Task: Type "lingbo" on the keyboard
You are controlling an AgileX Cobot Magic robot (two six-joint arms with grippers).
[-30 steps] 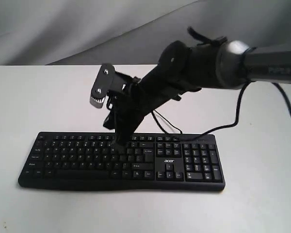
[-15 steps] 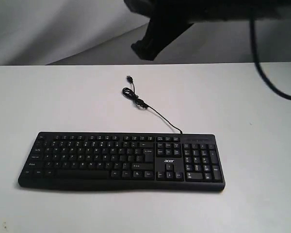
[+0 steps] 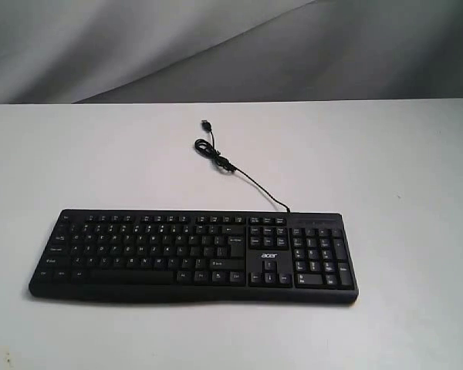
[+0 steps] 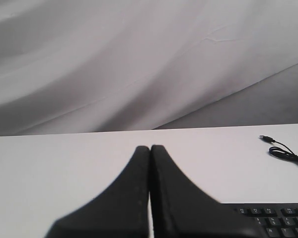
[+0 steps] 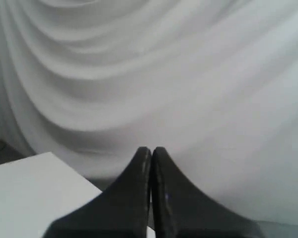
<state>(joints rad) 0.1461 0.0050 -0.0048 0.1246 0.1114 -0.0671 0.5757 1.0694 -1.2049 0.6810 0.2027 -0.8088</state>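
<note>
While left gripper (image 4: 150, 148), right gripper (image 5: 151, 149) closed empty, keyboard (image 3: 193, 254) spans left-right, cable (image 3: 225, 165) rearward.

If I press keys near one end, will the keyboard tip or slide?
Tipping looks unlikely: the keyboard lies wide and flat on the table. It seems light plastic on a smooth top, so a slanted push might slide it. Its thin cable lies loose and kinked, probably too floppy to restrain it.
</note>
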